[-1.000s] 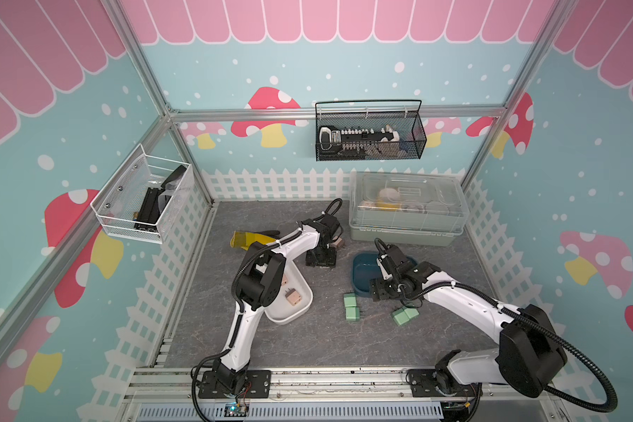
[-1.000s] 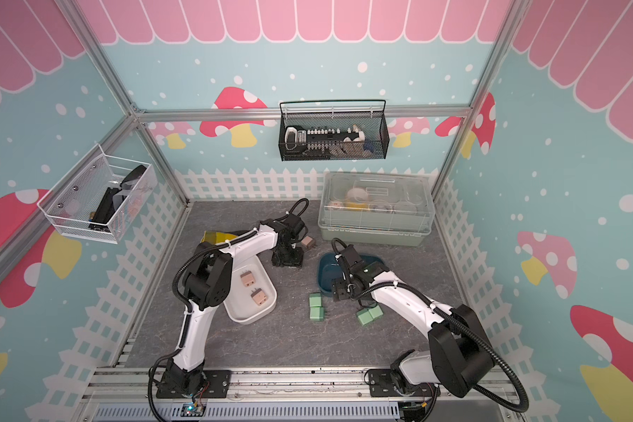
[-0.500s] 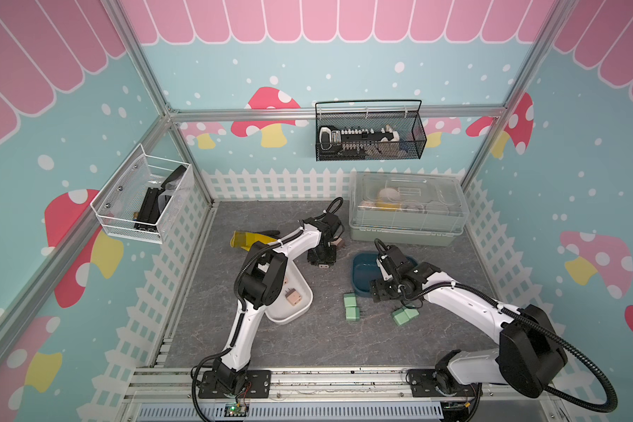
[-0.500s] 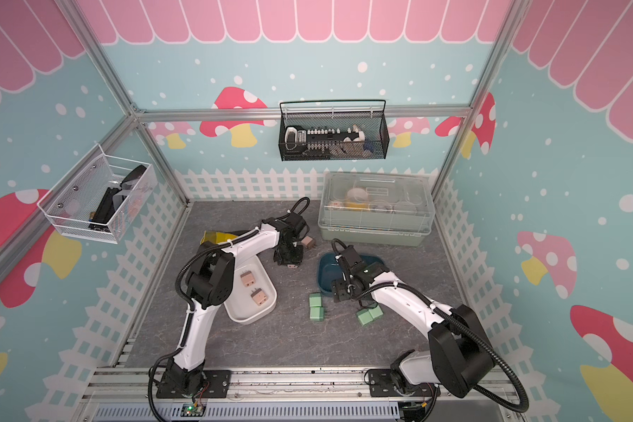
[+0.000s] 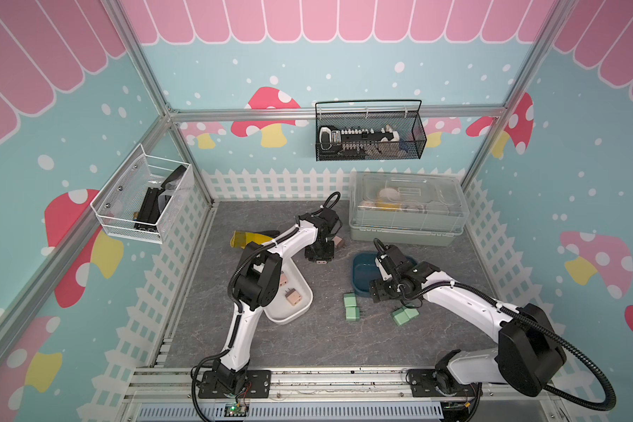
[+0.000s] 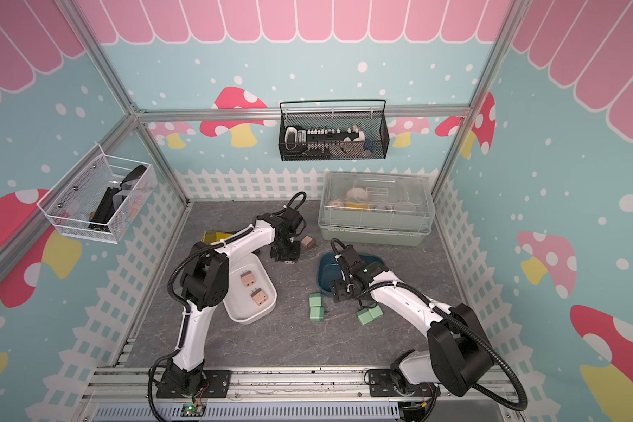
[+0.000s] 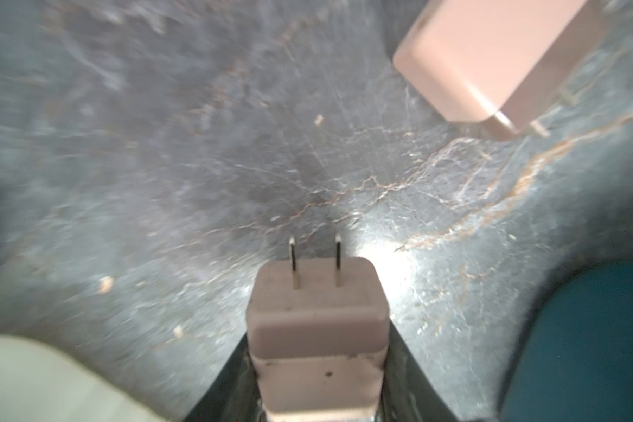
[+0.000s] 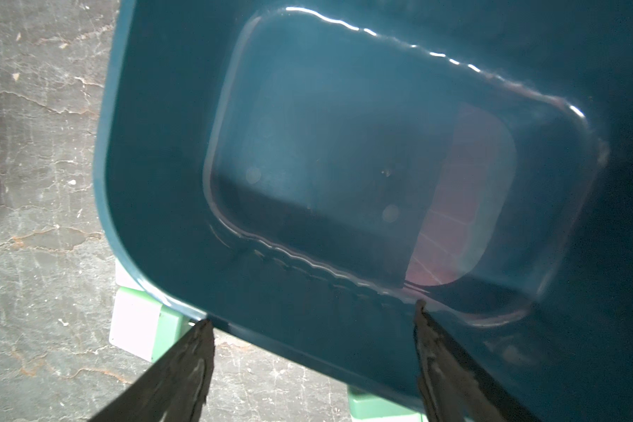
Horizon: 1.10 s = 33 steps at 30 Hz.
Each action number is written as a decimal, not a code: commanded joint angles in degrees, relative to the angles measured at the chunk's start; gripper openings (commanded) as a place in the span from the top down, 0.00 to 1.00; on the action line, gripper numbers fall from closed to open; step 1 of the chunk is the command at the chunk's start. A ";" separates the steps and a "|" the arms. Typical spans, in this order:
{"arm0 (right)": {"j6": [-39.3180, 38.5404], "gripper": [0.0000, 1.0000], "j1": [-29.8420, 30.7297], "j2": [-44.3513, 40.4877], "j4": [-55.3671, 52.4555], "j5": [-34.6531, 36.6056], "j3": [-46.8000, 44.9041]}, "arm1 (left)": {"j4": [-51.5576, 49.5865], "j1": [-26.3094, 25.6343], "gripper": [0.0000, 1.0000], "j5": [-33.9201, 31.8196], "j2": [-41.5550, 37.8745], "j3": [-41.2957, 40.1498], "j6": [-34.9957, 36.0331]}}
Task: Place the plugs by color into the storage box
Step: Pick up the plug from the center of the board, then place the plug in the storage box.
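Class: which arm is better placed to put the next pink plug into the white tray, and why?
Left. The left gripper is shut on a pink plug, close to the white tray; the right gripper is open and empty at the teal tray rim.

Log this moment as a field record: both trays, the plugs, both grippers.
white tray: two pink plugs inside
teal tray: no plugs seen in it
left gripper: jaws shut on a pink plug
loose pink plug: on the table beside the left gripper
green plugs: four on the table, in two pairs near the teal tray
right gripper: jaws open, empty, at the teal tray's rim
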 commanded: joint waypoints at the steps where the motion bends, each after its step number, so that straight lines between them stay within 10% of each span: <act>1: -1.16 0.17 -0.40 1.71 0.69 -0.06 1.83 | -1.20 1.83 0.61 -1.58 -5.72 -0.25 -1.36; 19: -0.45 0.17 -0.38 5.97 3.86 -3.17 3.54 | -1.82 14.44 0.61 -4.39 -33.82 -31.13 -1.05; 33: -0.54 0.17 -0.40 4.92 3.62 -3.41 2.42 | 8.43 14.77 0.60 -6.58 -30.57 -44.32 -7.97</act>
